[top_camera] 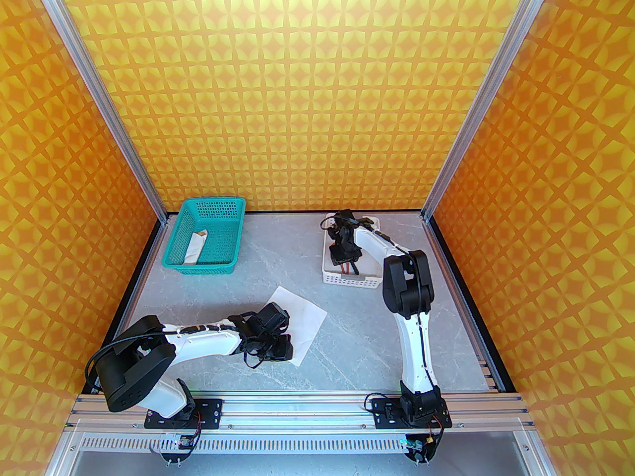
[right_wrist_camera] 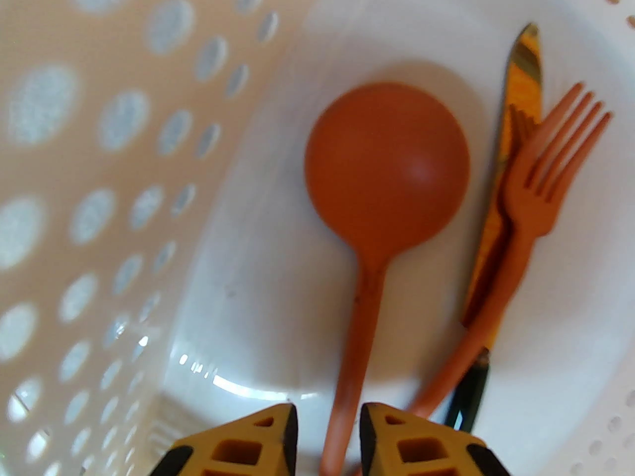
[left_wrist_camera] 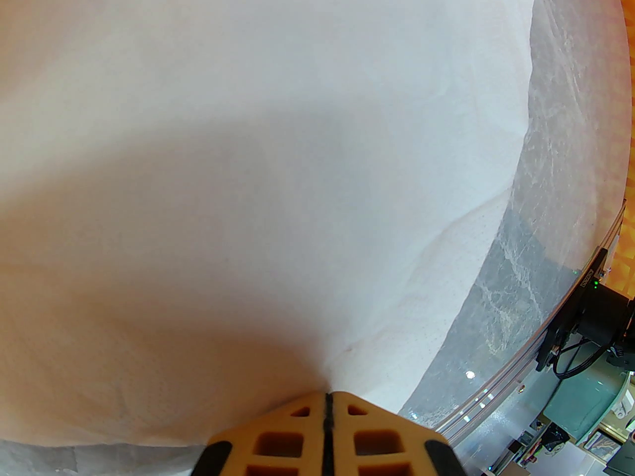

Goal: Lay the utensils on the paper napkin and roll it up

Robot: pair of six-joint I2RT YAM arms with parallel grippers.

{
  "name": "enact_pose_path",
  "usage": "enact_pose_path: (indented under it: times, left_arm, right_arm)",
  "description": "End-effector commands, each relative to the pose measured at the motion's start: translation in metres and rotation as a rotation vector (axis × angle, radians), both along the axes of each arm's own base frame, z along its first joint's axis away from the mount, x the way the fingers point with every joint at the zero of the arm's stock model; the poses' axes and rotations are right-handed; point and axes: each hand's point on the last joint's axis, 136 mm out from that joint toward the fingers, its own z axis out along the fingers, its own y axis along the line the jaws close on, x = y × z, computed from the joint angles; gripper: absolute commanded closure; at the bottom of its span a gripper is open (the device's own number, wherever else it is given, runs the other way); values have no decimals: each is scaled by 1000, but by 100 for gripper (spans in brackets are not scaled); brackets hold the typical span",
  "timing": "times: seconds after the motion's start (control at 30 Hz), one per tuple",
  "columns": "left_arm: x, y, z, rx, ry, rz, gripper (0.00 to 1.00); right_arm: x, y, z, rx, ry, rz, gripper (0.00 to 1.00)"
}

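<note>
The paper napkin [top_camera: 303,315] [left_wrist_camera: 278,132] lies flat on the grey table, in front of the left arm. My left gripper [top_camera: 280,345] [left_wrist_camera: 327,404] is shut with its tips on the napkin's near-left part, and the paper puckers up into them. The utensils lie in a white perforated basket [top_camera: 347,279] [right_wrist_camera: 99,166]: a reddish-brown spoon [right_wrist_camera: 387,166], and an orange fork [right_wrist_camera: 536,191] lying across a knife [right_wrist_camera: 521,92]. My right gripper [top_camera: 342,258] [right_wrist_camera: 327,414] reaches down into that basket. Its fingers straddle the spoon's handle, with a gap on each side.
A teal basket [top_camera: 208,238] stands at the back left with a white paper tube [top_camera: 196,246] inside. Bare grey table lies between the napkin and the white basket. Aluminium posts and patterned orange walls close in the sides and back.
</note>
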Motion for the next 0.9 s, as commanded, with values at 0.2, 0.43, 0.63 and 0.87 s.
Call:
enact_pose_path:
  times: [0.2, 0.43, 0.63, 0.87]
  left_arm:
    - [-4, 0, -2, 14, 6, -27, 92]
    - [-4, -1, -2, 14, 6, -27, 92]
    - [-3, -2, -2, 13, 5, -28, 92]
    - [-2, -3, -2, 14, 5, -28, 92]
  right_arm:
    - [-6, -5, -17, -24, 58, -42, 71]
    - [-25, -20, -32, -109, 135, -59, 71]
    - [-31, -26, -35, -140, 168, -61, 71]
    - [-32, -25, -36, -144, 197, -49, 73]
